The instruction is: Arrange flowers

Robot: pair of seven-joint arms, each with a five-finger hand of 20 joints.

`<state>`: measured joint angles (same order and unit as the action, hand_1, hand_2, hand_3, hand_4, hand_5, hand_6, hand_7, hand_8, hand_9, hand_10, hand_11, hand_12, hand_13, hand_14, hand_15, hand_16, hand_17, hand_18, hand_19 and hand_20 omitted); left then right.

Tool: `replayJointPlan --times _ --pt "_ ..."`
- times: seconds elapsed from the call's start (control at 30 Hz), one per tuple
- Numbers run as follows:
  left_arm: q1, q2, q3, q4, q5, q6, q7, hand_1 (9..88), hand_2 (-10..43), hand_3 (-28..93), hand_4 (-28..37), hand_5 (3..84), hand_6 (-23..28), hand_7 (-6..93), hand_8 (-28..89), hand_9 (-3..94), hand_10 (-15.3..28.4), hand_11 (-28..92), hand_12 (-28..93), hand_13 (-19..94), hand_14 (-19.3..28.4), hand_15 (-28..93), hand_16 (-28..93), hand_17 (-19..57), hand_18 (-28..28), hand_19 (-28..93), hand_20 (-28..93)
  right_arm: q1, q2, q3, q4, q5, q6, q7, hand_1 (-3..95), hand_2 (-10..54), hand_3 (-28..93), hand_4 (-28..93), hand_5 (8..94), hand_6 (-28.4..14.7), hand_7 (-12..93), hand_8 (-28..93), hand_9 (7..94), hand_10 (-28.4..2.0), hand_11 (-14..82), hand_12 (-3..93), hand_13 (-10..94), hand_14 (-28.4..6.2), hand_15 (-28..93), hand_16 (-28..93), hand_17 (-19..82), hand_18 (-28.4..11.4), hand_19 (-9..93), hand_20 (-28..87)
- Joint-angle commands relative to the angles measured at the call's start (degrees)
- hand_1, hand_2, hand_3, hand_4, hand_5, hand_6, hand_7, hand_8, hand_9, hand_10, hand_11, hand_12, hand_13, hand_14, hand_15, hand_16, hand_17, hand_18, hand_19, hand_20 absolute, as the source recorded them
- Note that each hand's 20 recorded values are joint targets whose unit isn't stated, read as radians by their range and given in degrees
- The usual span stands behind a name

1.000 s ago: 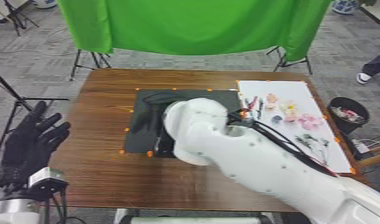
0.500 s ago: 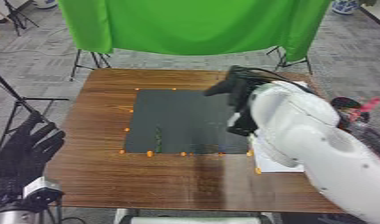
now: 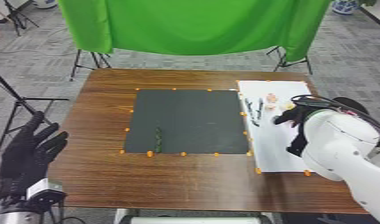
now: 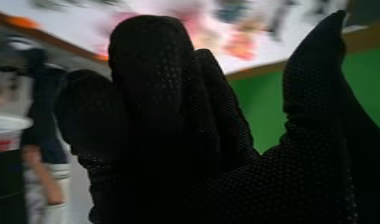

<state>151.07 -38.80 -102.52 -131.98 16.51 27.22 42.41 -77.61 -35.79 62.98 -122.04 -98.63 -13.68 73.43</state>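
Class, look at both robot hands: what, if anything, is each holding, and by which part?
Nothing is held: the right hand and left hand are both open and empty.

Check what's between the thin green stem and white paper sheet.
Head view: bare dark-grey mat beside the stem, then small orange dots by the sheet.

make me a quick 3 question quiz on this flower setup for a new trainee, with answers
1. True or false: the green stem lies on the dark mat.
2. Which hand is over the white sheet? a) the left hand b) the right hand
3. Fill in the blank: the cloth hanging beyond the table is ____ in colour.

Key: 1 true; 2 b; 3 green
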Motion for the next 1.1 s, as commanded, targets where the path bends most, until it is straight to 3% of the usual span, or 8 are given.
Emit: replayJointPlan --times 0.03,0.2,0.33,0.4,0.43,0.63,0.9,1.1 --pt "-0.02 -1.37 -0.34 -0.79 1.30 0.23 -1.18 29.4 6.5 63 -21.3 31.1 5.6 8.7 -8 27.7 17.3 23 12 18 25.3 52 -10 -9.1 26.1 48 5 -1.38 1.62 3.28 2.58 1.69 -1.72 4.24 36.0 -0.6 64 -17 60.6 -15.4 8 -6 83.2 -24.2 22.4 16.1 87 -12.6 55 12 72 -6.1 93 -6" --pt "-1.25 -2.50 0.21 -0.72 2.89 -0.34 -3.08 29.4 6.5 63 -21.3 31.1 5.6 8.6 -8 27.8 17.2 23 11 18 25.4 52 -10 -9.1 26.2 48 5 -1.86 2.42 4.17 4.20 2.24 -3.57 6.26 37.9 -1.7 64 -16 61.0 -16.0 7 -6 85.0 -24.9 21.5 15.7 88 -12.9 54 11 73 -5.1 93 -10" --pt "-0.35 -0.97 0.52 -0.88 0.98 0.31 -0.98 29.3 6.4 63 -21.3 31.1 5.7 8.6 -8 27.8 17.2 23 11 18 25.4 52 -11 -9.1 26.1 48 5 -0.82 2.12 3.07 6.11 3.32 -3.89 7.50 38.6 -1.8 64 -16 61.1 -16.2 6 -6 85.1 -25.5 20.8 15.6 87 -13.7 54 10 74 -3.6 93 -20" --pt "-0.95 -2.55 0.28 -0.93 2.52 -0.18 -3.27 29.3 6.4 63 -21.3 31.1 5.6 8.7 -8 27.7 17.2 23 11 18 25.4 52 -11 -9.1 26.1 48 5 -0.32 2.24 2.10 7.34 4.04 -4.37 8.33 38.8 -1.8 63 -16 61.1 -16.3 6 -6 85.1 -25.9 20.3 15.4 87 -13.9 53 10 74 -3.3 93 -22" --pt "-0.88 -1.55 0.62 -0.83 1.54 0.21 -1.89 29.3 6.4 63 -21.4 31.1 5.6 8.7 -8 27.7 17.3 23 11 18 25.4 52 -11 -9.1 26.1 48 5 0.42 2.28 1.38 8.29 4.18 -4.35 8.35 39.0 -1.7 63 -16 61.0 -16.4 6 -6 85.0 -26.1 20.2 15.4 87 -14.0 53 10 74 -3.4 93 -23" --pt "-0.75 -0.63 0.91 -0.81 0.28 0.36 -0.95 29.3 6.4 63 -21.4 31.1 5.7 8.6 -8 27.8 17.3 23 11 18 25.4 52 -11 -9.1 26.1 48 5 1.92 2.66 -0.38 10.89 6.38 -4.45 9.58 39.9 -2.0 63 -16 60.9 -17.7 7 -6 84.1 -27.9 20.4 15.0 85 -16.2 54 8 74 -4.1 93 -26" --pt "-0.93 -1.20 0.83 -0.82 0.62 0.34 -1.66 29.4 6.4 63 -21.4 31.1 5.7 8.7 -8 27.7 17.3 23 11 18 25.5 52 -11 -9.1 26.2 48 5 3.01 2.67 -2.23 13.33 8.55 -4.25 9.85 43.3 -2.6 62 -15 60.1 -20.2 7 -7 83.0 -28.4 16.9 13.8 80 -22.1 55 3 72 -8.2 93 -28" --pt "-1.33 -2.01 1.26 -0.69 1.21 0.13 -2.24 29.4 6.5 63 -21.4 31.1 5.7 8.7 -8 27.8 17.3 23 11 18 25.4 52 -11 -9.1 26.2 48 5 3.61 2.14 -3.41 13.86 9.83 -3.32 8.77 45.6 -3.0 63 -15 60.0 -18.6 7 -6 79.0 -28.4 20.6 14.7 79 -22.5 56 4 71 -8.9 93 -28"
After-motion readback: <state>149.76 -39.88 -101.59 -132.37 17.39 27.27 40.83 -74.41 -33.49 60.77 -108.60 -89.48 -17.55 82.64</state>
